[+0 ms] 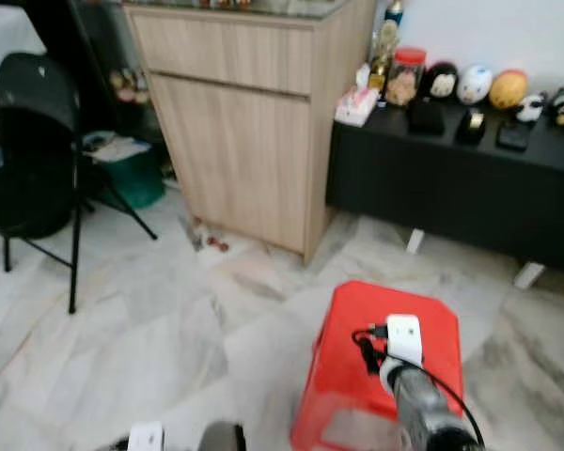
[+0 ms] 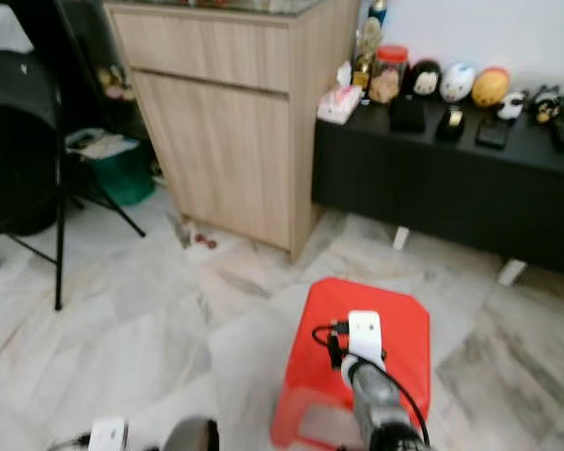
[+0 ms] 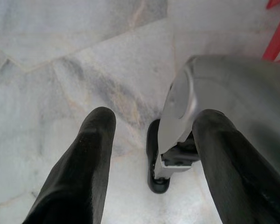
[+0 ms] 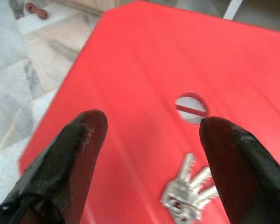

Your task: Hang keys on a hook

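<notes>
Right gripper (image 4: 149, 140) reaches forward with fingers spread wide, left gripper (image 3: 149, 140) hangs low, also spread

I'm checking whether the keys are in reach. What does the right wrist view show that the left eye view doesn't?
The right wrist view shows the keys lying on the stool beside its round hole, between the right gripper's open fingers. The left eye view shows the wooden cabinet, black chair and black bench. Both show the red stool and marble floor.

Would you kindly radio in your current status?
Right tool open above red stool. Keys lie on stool, ungrasped. Left tool open, idle over floor.
</notes>
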Controlling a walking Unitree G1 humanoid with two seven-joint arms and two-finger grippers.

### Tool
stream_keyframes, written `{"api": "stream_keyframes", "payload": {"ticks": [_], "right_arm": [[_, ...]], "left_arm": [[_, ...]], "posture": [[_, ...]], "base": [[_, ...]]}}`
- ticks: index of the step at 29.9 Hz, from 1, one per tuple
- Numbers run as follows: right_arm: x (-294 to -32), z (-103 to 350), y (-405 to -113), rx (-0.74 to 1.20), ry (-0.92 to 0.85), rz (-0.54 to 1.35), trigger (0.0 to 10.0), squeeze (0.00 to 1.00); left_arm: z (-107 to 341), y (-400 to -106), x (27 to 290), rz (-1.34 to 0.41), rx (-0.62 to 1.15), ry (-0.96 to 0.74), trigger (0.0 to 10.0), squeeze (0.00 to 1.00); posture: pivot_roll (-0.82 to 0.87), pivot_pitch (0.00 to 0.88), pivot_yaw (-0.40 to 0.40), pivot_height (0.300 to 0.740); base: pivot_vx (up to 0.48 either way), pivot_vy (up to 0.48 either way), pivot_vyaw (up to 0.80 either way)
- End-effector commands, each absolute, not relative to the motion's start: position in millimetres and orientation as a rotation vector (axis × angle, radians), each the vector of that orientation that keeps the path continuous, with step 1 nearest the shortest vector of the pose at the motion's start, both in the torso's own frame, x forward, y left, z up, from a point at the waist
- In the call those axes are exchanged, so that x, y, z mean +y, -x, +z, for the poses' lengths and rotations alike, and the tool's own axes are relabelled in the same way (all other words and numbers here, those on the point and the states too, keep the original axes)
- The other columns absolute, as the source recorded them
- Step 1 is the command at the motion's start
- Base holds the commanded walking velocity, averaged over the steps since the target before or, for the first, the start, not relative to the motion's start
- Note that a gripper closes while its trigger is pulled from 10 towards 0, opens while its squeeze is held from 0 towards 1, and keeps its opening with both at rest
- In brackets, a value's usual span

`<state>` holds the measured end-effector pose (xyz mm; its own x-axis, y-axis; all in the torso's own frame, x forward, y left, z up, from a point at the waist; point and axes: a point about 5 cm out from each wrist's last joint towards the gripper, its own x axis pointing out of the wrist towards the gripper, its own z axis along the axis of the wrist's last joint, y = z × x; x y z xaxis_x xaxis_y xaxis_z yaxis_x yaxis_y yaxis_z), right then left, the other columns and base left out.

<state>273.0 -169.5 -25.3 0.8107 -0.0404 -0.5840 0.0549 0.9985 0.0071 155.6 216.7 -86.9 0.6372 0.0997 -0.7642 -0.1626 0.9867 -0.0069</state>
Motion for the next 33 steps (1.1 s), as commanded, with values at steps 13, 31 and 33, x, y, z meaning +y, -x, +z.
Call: {"api": "stream_keyframes", "payload": {"ticks": [13, 31, 33], "right_arm": [[-177, -20, -279, 0.621, -0.021, -0.063, 10.0, 0.00], [-168, -17, -282, 0.582, 0.024, 0.011, 10.0, 0.00], [-168, -17, -282, 0.581, 0.019, 0.008, 10.0, 0.00]], "left_arm": [[-88, -152, 217, 0.136, 0.884, 0.065, 10.0, 0.00], [-89, -152, 217, 0.144, 0.884, 0.067, 10.0, 0.00], [-89, -152, 217, 0.144, 0.884, 0.067, 10.0, 0.00]], "posture": [[0.03, 0.039, -0.007, 0.617], [0.03, 0.059, -0.012, 0.617], [0.03, 0.059, -0.012, 0.617]], "base": [[0.000, 0.000, 0.00], [0.000, 0.000, 0.21], [0.000, 0.000, 0.61]]}}
